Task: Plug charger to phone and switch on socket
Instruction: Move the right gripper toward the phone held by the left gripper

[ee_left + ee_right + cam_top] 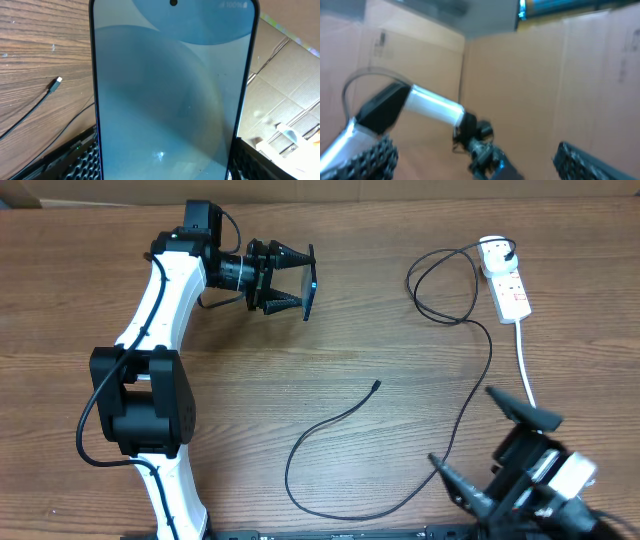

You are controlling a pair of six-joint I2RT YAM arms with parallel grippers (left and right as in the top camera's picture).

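The left arm (160,290) rises from its base at 8 o'clock on the table (300,360) toward 11 o'clock. There it bends at the wrist, so the left gripper (303,280) points toward 3 o'clock. Its jaws are clamped on the long edges of the phone (170,100). The phone stands edge-on to the overhead camera, with its lit blue screen facing back at the wrist camera and filling that view. One black finger (82,160) shows at each lower corner.

The right gripper (460,424) sits at 5 o'clock, angled toward 10 o'clock. Its jaws are spread wide with nothing between them. Its own camera looks up and across, blurred, at cardboard (545,85) walls and the distant left arm.

The socket (510,285) lies at 2 o'clock, and its white cord (524,365) runs toward 5 o'clock. The cable (470,405) leaves the socket's far end, loops beside it, then sweeps down past the right gripper and round at 6 o'clock. Its free tip (376,384) lies on the bare wood just off centre toward 4 o'clock, well apart from the phone.
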